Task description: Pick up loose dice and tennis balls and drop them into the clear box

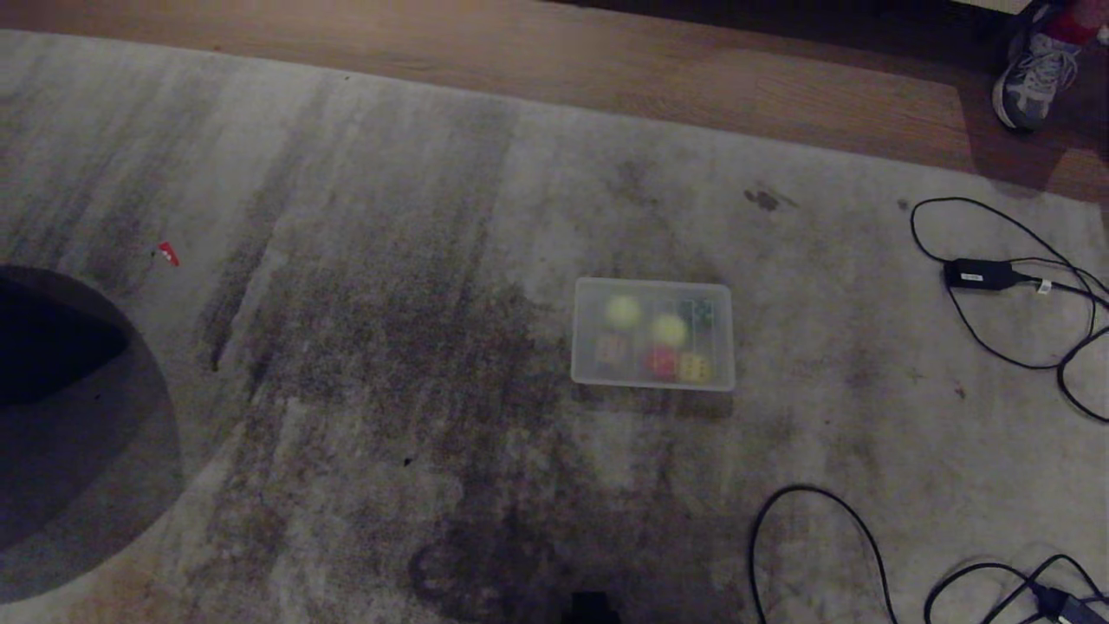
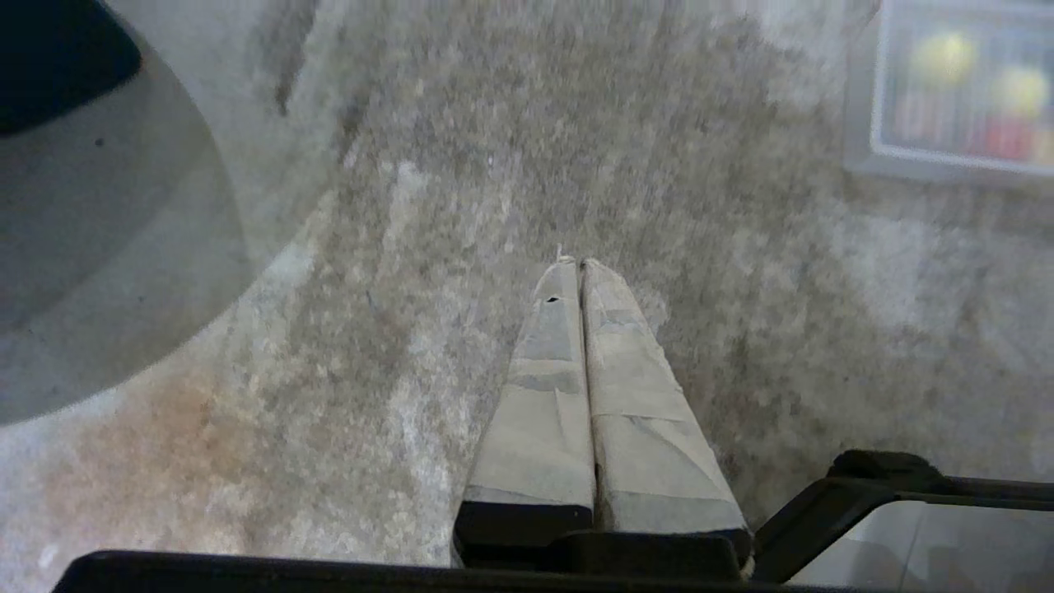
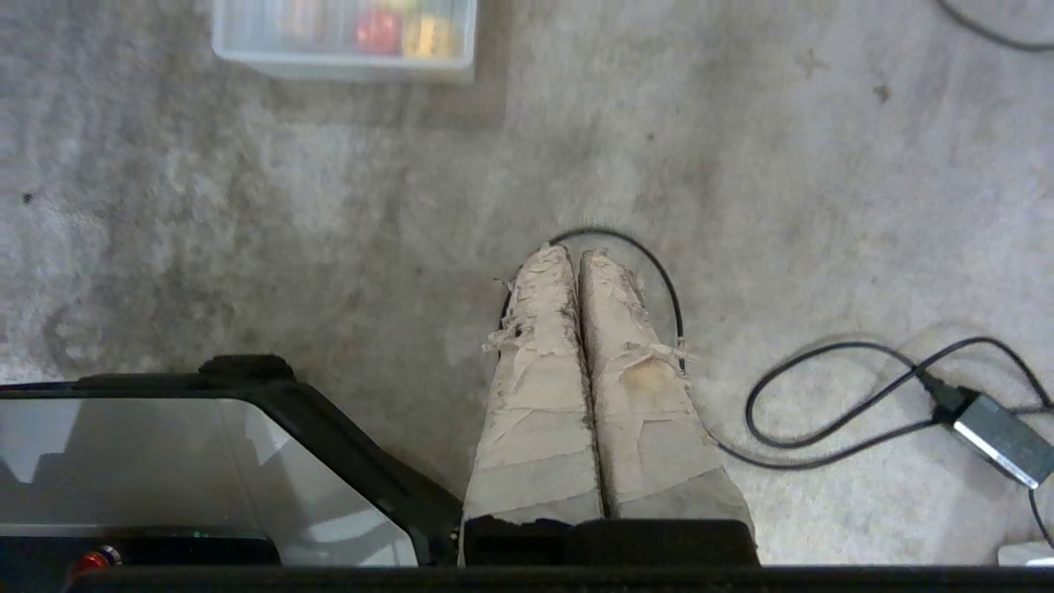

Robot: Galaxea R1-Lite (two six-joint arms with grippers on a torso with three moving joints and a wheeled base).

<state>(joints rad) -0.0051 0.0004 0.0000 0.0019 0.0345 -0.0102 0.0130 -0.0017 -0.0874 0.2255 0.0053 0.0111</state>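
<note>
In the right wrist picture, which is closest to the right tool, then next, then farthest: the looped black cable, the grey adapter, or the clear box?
From the right tool:
1. Looped black cable, curling right around the tips.
2. Grey adapter, off to one side on the carpet.
3. Clear box, farthest, ahead and to the left beyond the tips, dice inside.

A worn, stained grey carpet (image 1: 390, 364) is spread over a brown wooden floor (image 1: 693, 78). Black cables with a black power adapter (image 1: 979, 275) are strewn at the right; a grey-white sneaker (image 1: 1035, 78) is seen on the wood.
</note>
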